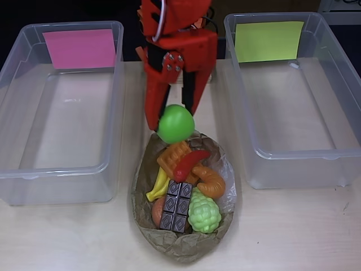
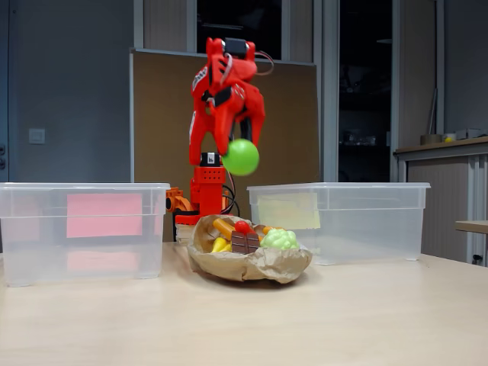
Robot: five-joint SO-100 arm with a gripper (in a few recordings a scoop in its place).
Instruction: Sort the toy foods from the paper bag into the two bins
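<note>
My red gripper (image 1: pixel 172 121) is shut on the green apple (image 1: pixel 175 123) and holds it high above the far end of the paper bag (image 1: pixel 169 243); the fixed view shows the apple (image 2: pixel 242 156) well above the table, gripper (image 2: pixel 236 152) around it. The crumpled brown paper bag (image 2: pixel 252 267) lies between the two bins. In it lie an orange waffle (image 1: pixel 173 156), red chili (image 1: pixel 190 162), croissant (image 1: pixel 210 182), yellow bananas (image 1: pixel 158 187), chocolate bar (image 1: pixel 176 205) and pale green grapes (image 1: pixel 203 212). The bin with the pink sheet (image 1: pixel 17 169) is left, the bin with the yellow-green sheet (image 1: pixel 338 152) right.
Both clear tubs hold no toys. The arm's red base (image 2: pixel 207 194) stands behind the bag, between the tubs. Bare tabletop (image 1: pixel 293 231) runs along the near edge in front of the bag and bins.
</note>
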